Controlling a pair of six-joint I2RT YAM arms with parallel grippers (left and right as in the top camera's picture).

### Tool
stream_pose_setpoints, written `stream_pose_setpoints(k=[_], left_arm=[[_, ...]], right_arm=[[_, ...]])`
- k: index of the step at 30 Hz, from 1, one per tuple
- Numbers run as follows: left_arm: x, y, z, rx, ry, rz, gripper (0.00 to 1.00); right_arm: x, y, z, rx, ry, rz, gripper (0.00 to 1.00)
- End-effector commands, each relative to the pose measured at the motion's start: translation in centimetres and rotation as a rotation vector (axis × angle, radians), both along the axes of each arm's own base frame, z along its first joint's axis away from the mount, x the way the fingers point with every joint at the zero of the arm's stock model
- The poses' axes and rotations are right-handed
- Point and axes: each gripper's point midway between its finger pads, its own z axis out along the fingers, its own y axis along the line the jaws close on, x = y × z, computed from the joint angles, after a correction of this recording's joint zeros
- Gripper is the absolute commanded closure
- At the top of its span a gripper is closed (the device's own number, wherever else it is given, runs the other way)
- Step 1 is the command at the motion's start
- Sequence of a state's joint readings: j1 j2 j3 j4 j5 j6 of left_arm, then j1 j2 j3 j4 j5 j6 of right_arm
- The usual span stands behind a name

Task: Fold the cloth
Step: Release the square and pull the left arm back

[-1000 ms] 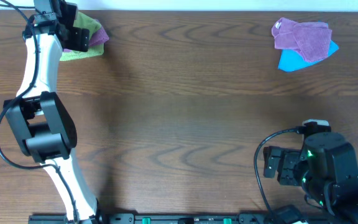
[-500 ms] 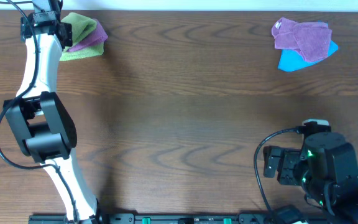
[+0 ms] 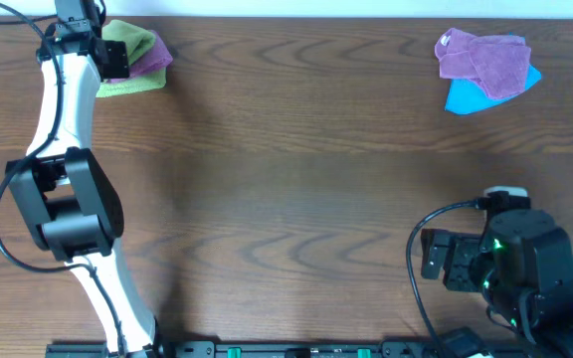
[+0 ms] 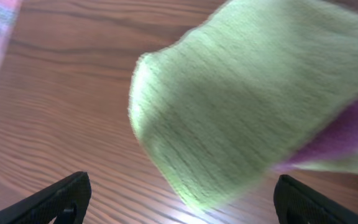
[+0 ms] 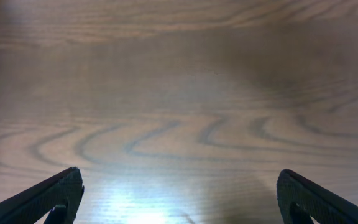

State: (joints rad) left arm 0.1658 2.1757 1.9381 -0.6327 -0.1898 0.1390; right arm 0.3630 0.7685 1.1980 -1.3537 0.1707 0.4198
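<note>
Reaching to the far-left corner of the worktop (image 3: 286, 179), the left gripper (image 4: 180, 196) hung with its jaws spread wide and empty just above the cloth (image 4: 229, 99). The cloth lay bunched on top of a small heap there, with a purple towel (image 4: 353, 134) peeping from under one side and a paler yellow-green towel (image 3: 127, 88) at the bottom. The step in hand looked like lifting the cloth off that heap so it could be spread out in the bare middle of the worktop. To do it well, the fingers probably needed to come down on the rounded edge nearest them and pinch shallowly, taking only the top layer. A deep bite risked catching the purple towel too, since fuzzy fabrics tend to cling. A slow, straight lift would show whether anything came along. No corner or tag could be made out in the wrist view, so a clean corner grip likely had to wait until the cloth lay flat. The right gripper (image 5: 179, 186) waited wide and empty over bare wood near the near-right corner, well apart from the heap.
</note>
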Motion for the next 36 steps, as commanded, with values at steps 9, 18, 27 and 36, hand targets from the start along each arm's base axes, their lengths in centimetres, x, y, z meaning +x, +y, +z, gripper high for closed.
stream_pose_setpoints(k=[9,18,27,36], left_arm=[[-9.9,-7.1,18.9,-0.257,-0.240,-0.077,0.05],[-25.9,-10.7,25.9,-0.198,-0.237,-0.085,0.05],[-39.9,-12.8,24.7,-0.303,-0.327,-0.095,0.04],[-45.7,-11.9,18.3,-0.295,-0.271,-0.095,0.05]], right_arm=[[0.7,-1.5,0.5,-0.142,-0.041,0.032,0.01],[-3.1,-1.8,4.4,-0.126,-0.070,0.126,0.01],[-12.2,-3.7,6.8,-0.021,-0.327,0.197,0.01],[-16.1,-3.9,6.6,0.080,-0.464,0.221,0.01]])
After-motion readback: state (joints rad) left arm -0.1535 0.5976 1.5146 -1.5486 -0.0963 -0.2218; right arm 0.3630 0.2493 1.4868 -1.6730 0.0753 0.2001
